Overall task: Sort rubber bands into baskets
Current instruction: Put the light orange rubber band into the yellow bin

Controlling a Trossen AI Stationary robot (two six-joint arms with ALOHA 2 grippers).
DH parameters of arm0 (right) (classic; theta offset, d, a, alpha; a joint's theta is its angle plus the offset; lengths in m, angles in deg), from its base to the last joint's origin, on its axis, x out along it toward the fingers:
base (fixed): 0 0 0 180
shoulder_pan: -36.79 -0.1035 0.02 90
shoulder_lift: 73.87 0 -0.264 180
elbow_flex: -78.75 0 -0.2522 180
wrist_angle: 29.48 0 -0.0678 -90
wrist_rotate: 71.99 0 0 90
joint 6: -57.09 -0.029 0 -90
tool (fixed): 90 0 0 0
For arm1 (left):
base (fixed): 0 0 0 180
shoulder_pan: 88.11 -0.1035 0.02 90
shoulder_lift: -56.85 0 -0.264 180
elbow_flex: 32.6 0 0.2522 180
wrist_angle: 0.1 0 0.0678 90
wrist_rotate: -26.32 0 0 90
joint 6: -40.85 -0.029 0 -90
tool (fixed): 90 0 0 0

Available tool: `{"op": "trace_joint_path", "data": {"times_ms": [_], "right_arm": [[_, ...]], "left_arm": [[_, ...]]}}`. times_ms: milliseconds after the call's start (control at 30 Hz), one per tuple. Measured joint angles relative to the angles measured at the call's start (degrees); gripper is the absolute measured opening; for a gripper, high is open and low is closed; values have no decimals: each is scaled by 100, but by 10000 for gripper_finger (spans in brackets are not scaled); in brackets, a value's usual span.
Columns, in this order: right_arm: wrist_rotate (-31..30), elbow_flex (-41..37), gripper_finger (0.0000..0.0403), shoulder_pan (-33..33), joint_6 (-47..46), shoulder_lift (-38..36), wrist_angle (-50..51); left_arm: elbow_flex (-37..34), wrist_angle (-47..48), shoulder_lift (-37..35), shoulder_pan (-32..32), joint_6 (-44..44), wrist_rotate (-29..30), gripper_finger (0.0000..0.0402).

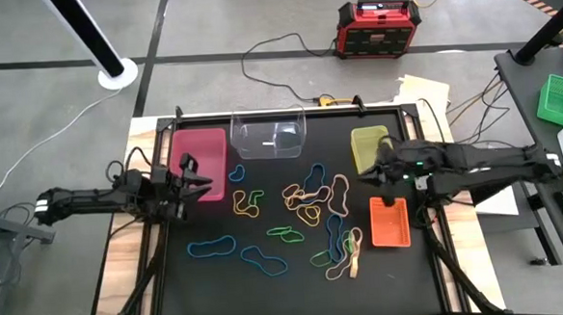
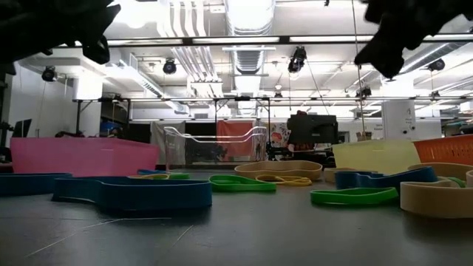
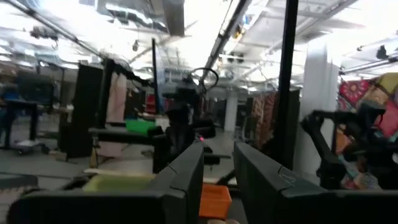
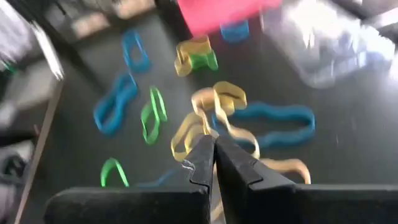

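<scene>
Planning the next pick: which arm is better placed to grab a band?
Right, probably. Its gripper hovers beside the rubber bands, fingers shut; the left gripper sits over the pink basket.

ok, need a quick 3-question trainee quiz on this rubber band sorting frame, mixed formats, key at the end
1. True or false: the left gripper is over the magenta-pink basket.
2. Which basket lies nearest the right gripper? A clear B yellow-green C magenta-pink
3. Fill in: most rubber bands lie loose on the ____ mat.

Key: 1 true; 2 B, the yellow-green basket; 3 black.
</scene>
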Motion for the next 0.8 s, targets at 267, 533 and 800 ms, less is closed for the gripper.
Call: {"op": "trace_joint_path", "data": {"times_ms": [267, 533, 800], "right_arm": [[-2, 632, 9, 0, 599, 1521, 110], [-3, 1198, 9, 3, 937, 2684, 73], [-16, 2019, 9, 2, 1483, 3963, 119]], "left_arm": [[9, -9, 380, 0, 657, -1, 75], [637, 1526, 915, 0, 786, 616, 75], [1852, 3868, 1862, 0, -24, 650, 75]]}}
